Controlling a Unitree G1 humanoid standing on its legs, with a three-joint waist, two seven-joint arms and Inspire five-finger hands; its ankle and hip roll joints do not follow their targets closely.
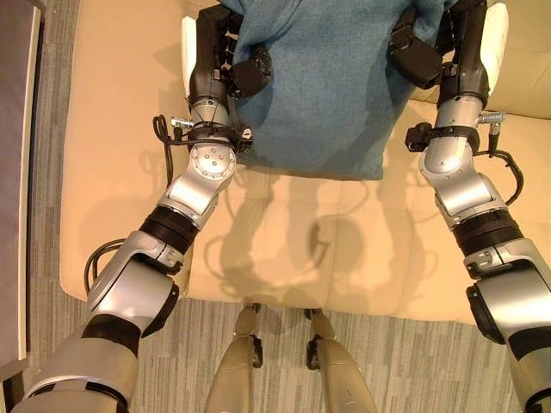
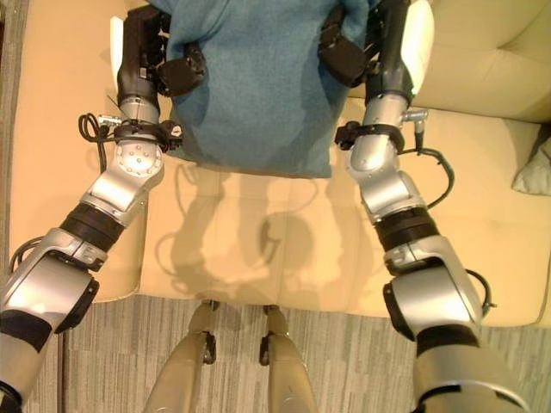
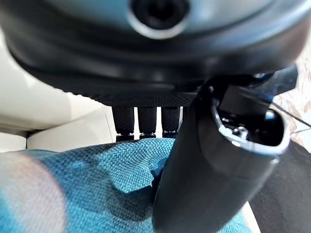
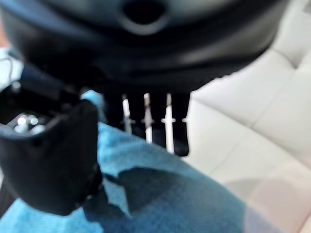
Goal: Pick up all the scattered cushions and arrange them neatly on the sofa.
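Left hand [image 1: 225,60] and right hand [image 1: 439,52] each pinch a side of the teal cushion [image 1: 323,86], its lower edge on the sofa [image 1: 112,155] seat; it isn't let go yet, and another pale cushion [image 2: 535,168] waits.

Blue cushion's [image 1: 323,86] far edge beyond frame.

Both arms reach forward over the sofa seat. The left hand [image 1: 225,62] and the right hand [image 1: 439,52] each pinch a side of the blue cushion [image 1: 323,86], thumbs on top, fingers [image 3: 146,119] curled behind it.
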